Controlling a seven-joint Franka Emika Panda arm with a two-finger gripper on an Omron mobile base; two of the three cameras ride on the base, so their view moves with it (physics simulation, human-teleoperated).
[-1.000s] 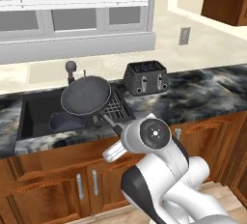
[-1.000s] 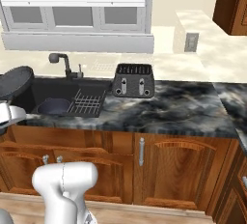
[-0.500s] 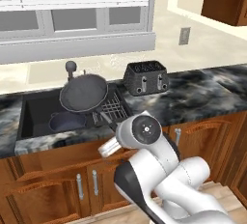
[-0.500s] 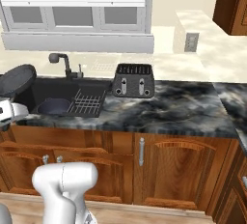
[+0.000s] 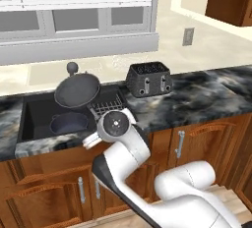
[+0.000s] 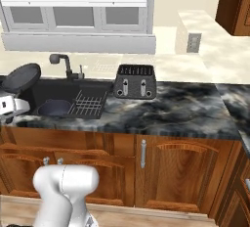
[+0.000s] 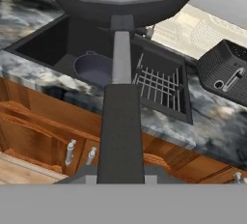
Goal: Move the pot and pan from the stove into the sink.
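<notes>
Here, end effector (image 7: 120, 167) clamped on the long handle of the small shallow dark grey frying pan (image 5: 77, 90), raised above the dark recessed sink (image 5: 37, 116), deep blue-grey pot (image 5: 69, 123) inside the basin, no legible writing.

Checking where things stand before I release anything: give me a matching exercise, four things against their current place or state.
Things:
1. pan
2. pot
3. toaster
4. rack

Places or states:
A. stands on the counter, right of the sink
B. sits on the sink floor
C. held by its handle in the gripper, up over the sink
D. lies in the right part of the sink, beside the pot

Pairs: 1-C, 2-B, 3-A, 4-D
</notes>
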